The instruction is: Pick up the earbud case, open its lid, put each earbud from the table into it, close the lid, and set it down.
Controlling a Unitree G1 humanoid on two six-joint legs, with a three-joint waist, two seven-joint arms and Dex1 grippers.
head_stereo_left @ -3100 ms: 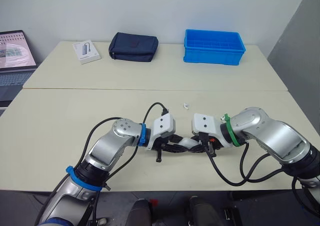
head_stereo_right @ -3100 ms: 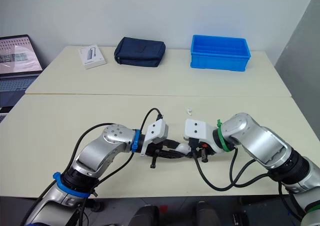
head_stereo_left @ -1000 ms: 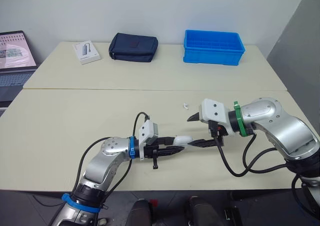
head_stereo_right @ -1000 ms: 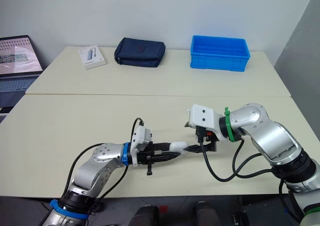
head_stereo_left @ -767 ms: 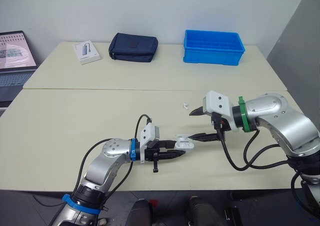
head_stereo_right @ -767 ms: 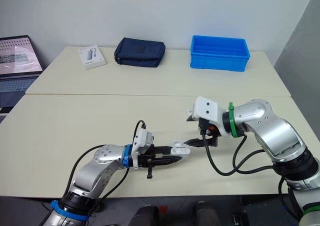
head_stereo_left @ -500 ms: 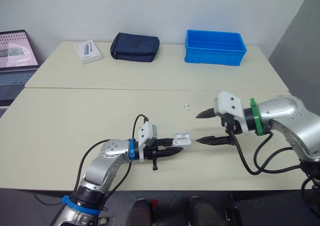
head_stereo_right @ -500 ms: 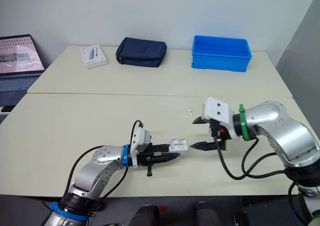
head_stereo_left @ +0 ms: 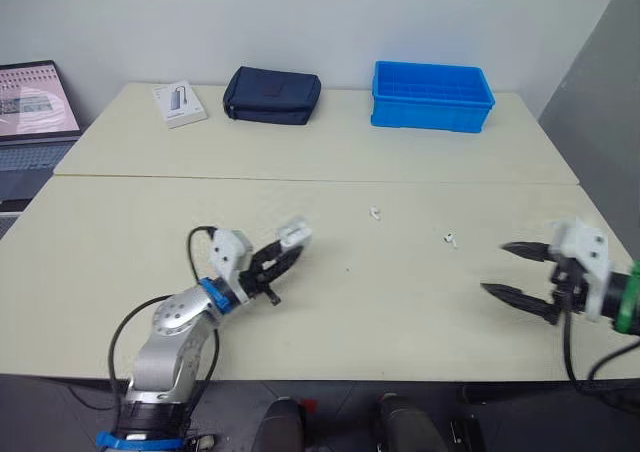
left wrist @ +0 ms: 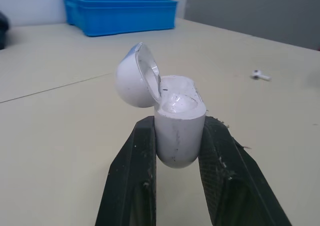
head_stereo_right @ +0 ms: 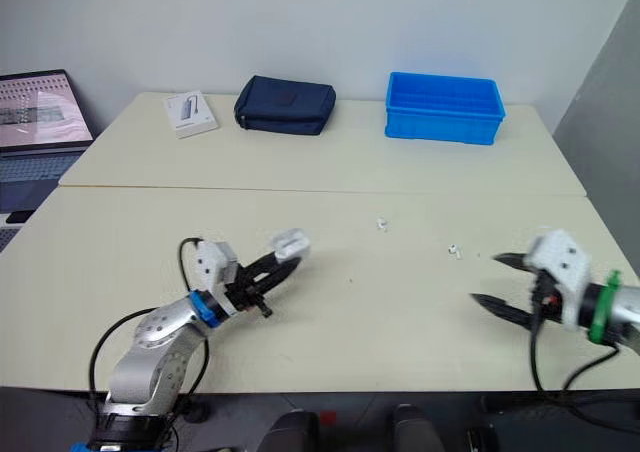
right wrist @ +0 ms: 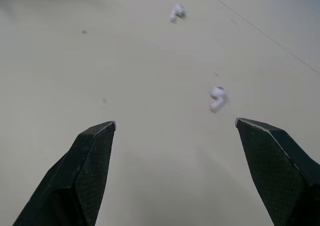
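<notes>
Right end effector [head_stereo_left: 494, 268] now withdrawn from earbud case [head_stereo_left: 293, 235], earbuds [head_stereo_left: 452, 239] between

Two earbuds [head_stereo_left: 375, 212] [head_stereo_left: 451, 239], one earbud case [head_stereo_left: 293, 235], one pouch [head_stereo_left: 271, 95], one blue bin [head_stereo_left: 430, 119]

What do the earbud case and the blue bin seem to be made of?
The earbud case: likely glossy white hard plastic; highlights show on its open lid, faint scuffs on the body. The blue bin: probably moulded plastic, duller finish, given its uniform colour.
</notes>
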